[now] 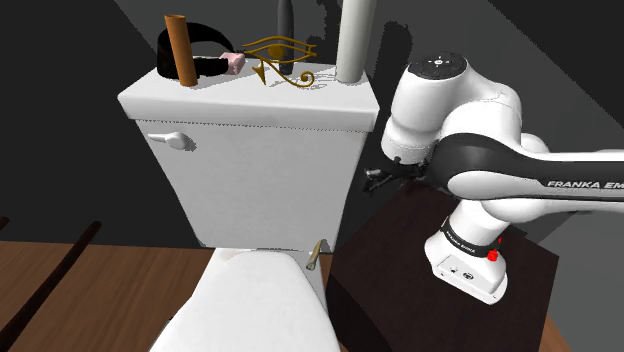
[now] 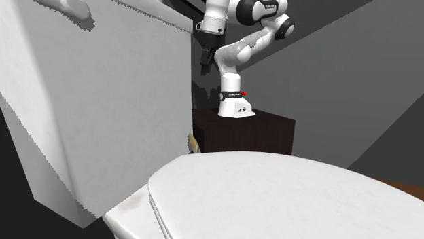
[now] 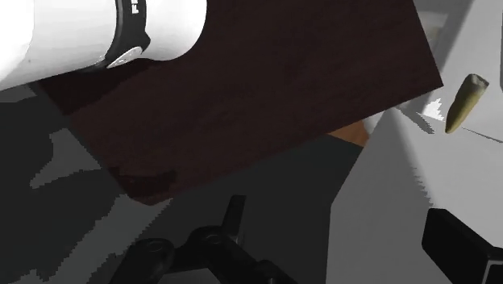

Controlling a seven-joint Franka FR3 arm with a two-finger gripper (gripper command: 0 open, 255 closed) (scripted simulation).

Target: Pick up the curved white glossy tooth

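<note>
One white toilet (image 1: 260,170), dark stand (image 1: 400,270) just beside it, black gripper (image 2: 206,68) hanging by the tank's side with fingers spread and gripping nothing, small tan curved tooth (image 1: 313,255) on the bowl ledge at the tank's base, stand side, well below the gripper.
</note>
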